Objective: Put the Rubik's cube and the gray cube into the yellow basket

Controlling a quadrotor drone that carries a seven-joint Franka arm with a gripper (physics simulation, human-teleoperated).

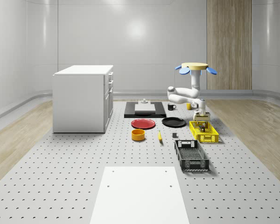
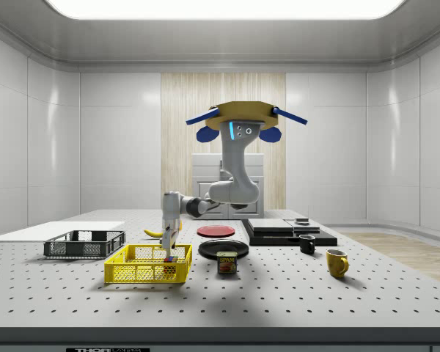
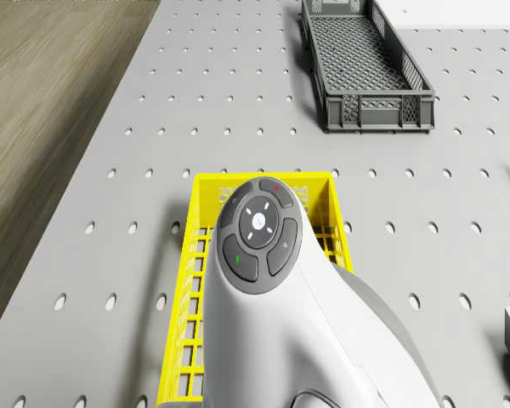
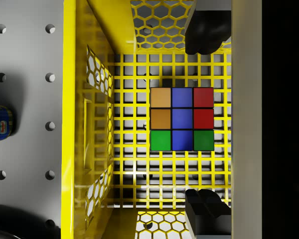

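The drone (image 2: 240, 121) hovers above the table beside the yellow basket (image 1: 204, 132), its arm bent down over it. The gripper (image 4: 204, 119) hangs just inside the basket with its fingers (image 4: 205, 32) spread apart, gripping nothing. The Rubik's cube (image 4: 182, 119) lies on the basket floor between them.

**Bright, even light from overhead**

A broad ceiling panel (image 2: 224, 7) glows white at twelve o'clock in the side view and washes the room evenly. A soft glare patch sits on the back wall (image 1: 137, 30). Shadows are faint and short, pooling under the yellow basket (image 2: 148, 265). On its floor, the mesh casts a crisp grid of shadow around the Rubik's cube (image 4: 182, 119).
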